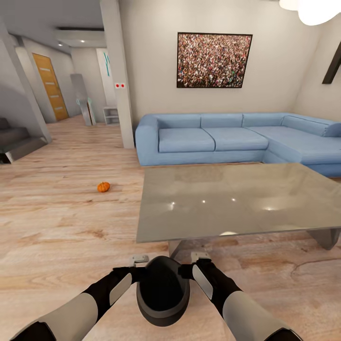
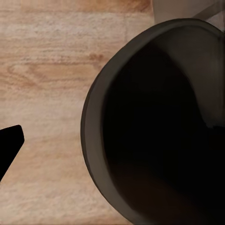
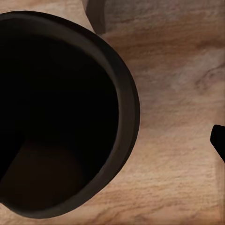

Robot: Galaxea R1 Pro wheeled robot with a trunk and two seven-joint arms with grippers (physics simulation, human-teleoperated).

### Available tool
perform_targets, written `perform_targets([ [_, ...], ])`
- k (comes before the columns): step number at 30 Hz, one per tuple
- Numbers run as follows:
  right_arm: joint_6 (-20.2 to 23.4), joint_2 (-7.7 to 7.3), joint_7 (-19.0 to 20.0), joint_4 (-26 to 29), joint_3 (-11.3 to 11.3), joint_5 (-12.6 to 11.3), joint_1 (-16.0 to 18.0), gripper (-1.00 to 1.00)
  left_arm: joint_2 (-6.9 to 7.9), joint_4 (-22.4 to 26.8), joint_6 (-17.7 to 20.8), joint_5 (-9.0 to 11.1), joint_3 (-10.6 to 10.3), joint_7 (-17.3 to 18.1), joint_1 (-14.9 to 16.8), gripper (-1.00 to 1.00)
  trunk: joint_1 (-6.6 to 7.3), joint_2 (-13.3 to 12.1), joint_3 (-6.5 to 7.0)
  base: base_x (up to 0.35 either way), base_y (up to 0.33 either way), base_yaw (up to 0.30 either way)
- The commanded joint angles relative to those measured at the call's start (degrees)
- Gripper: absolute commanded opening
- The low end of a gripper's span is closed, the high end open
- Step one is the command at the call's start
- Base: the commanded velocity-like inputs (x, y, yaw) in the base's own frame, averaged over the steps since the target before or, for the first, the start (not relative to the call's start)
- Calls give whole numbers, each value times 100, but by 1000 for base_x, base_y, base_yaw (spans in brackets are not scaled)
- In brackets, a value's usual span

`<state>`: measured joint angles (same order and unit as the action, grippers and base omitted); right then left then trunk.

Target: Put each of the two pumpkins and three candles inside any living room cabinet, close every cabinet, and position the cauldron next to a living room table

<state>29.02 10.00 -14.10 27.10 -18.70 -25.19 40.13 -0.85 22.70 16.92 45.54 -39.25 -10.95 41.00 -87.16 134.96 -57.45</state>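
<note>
The cauldron (image 1: 163,291), a dark round open pot, is low in the head view on the wood floor, just in front of the near edge of the grey table (image 1: 237,201). My left gripper (image 1: 140,259) and right gripper (image 1: 201,257) flank its rim, one on each side. The left wrist view shows the cauldron rim (image 2: 93,117) with one black finger (image 2: 9,147) standing apart from it. In the right wrist view a finger (image 3: 219,140) is likewise clear of the rim (image 3: 131,108). Both grippers look open. One orange pumpkin (image 1: 103,187) lies on the floor left of the table.
A blue corner sofa (image 1: 227,137) stands behind the table against the wall. A white pillar (image 1: 118,76) rises at the sofa's left end, with a hallway and stairs (image 1: 14,142) beyond. Open wood floor spreads to the left of the table.
</note>
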Motion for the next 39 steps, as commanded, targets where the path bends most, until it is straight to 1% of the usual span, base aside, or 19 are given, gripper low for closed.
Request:
perform_targets([
  [1, 16, 0, -49, 6, -19, -48, 3, 100, 6, 13, 12, 60, -48, -49, 5, 100, 24, -39, 13, -2, 0, 0],
  [6, 16, 0, -49, 6, -17, -48, 3, 100, 6, 6, 13, 60, -46, -48, 5, 100, 133, -240, 103, -23, 0, 0],
  [13, 16, 0, -49, 6, -12, -48, 3, 100, 6, 6, 13, 60, -42, -47, 5, 100, 287, -520, 228, -147, 0, 0],
  [30, 16, 0, -49, 6, -11, -48, 3, 100, 6, 2, 13, 60, -48, -56, 5, 100, 660, -1202, 534, -38, 0, 0],
  [39, 16, 0, -49, -1, -11, -48, 3, 100, 6, -2, 13, 60, -48, -63, 5, 100, 858, -1563, 695, -259, 0, 0],
])
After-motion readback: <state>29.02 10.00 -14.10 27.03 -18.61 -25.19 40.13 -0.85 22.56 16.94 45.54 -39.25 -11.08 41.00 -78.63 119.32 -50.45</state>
